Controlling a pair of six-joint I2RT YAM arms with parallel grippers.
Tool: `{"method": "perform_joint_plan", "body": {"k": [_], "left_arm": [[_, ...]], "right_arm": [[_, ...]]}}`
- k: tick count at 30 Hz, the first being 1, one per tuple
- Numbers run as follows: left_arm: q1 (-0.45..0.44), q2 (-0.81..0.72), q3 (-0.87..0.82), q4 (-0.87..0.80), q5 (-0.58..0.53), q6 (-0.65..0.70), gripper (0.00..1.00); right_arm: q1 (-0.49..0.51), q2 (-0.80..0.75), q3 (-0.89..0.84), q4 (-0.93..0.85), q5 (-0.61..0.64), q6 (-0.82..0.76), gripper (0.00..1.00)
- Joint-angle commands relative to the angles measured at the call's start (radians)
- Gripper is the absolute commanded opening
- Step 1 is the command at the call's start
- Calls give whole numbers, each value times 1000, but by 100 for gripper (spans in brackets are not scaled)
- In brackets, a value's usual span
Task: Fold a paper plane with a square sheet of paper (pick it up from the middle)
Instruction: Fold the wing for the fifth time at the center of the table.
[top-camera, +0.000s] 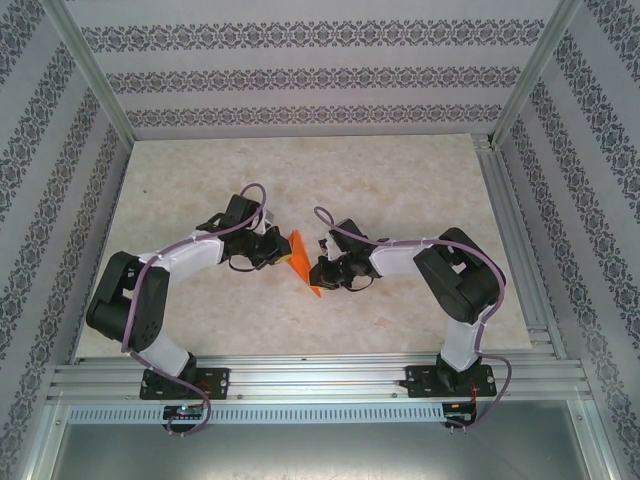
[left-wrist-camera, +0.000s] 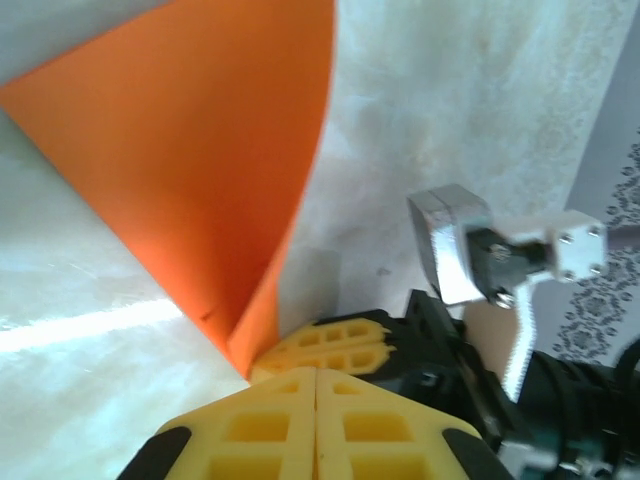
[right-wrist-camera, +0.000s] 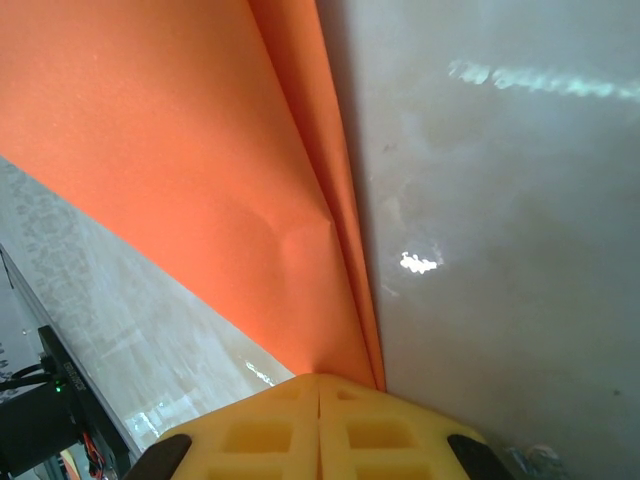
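The square sheet of paper (top-camera: 299, 247) is bright orange and folded to a pointed wedge with a crease, held up between both arms over the table's middle. I cannot tell whether it forms the paper plane. My right gripper (top-camera: 321, 268) is shut on its narrow end; in the right wrist view the paper (right-wrist-camera: 180, 150) runs straight into the closed tip (right-wrist-camera: 320, 377). My left gripper (top-camera: 284, 258) is shut too (left-wrist-camera: 317, 372), with no orange in its seam. The paper's point (left-wrist-camera: 200, 150) ends just left of its tip, at the right gripper's yellow fingers (left-wrist-camera: 345, 335).
The marble-patterned table (top-camera: 400, 190) stretches behind and to both sides of the arms. An aluminium rail (top-camera: 320, 378) runs along the near edge, with another rail down the right side (top-camera: 520, 250). Patterned walls close in the back and both sides.
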Motion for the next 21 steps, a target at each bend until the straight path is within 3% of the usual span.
{"method": "perform_joint_plan", "body": {"k": [1, 10, 21], "left_arm": [[-20, 2, 2, 56, 33, -50, 8], [-46, 158, -21, 256, 74, -131, 7], [-46, 250, -9, 208, -8, -71, 8]], "right_arm": [[19, 64, -24, -44, 66, 5, 7], [19, 64, -25, -44, 68, 7, 7], [19, 60, -29, -46, 70, 8, 7]]}}
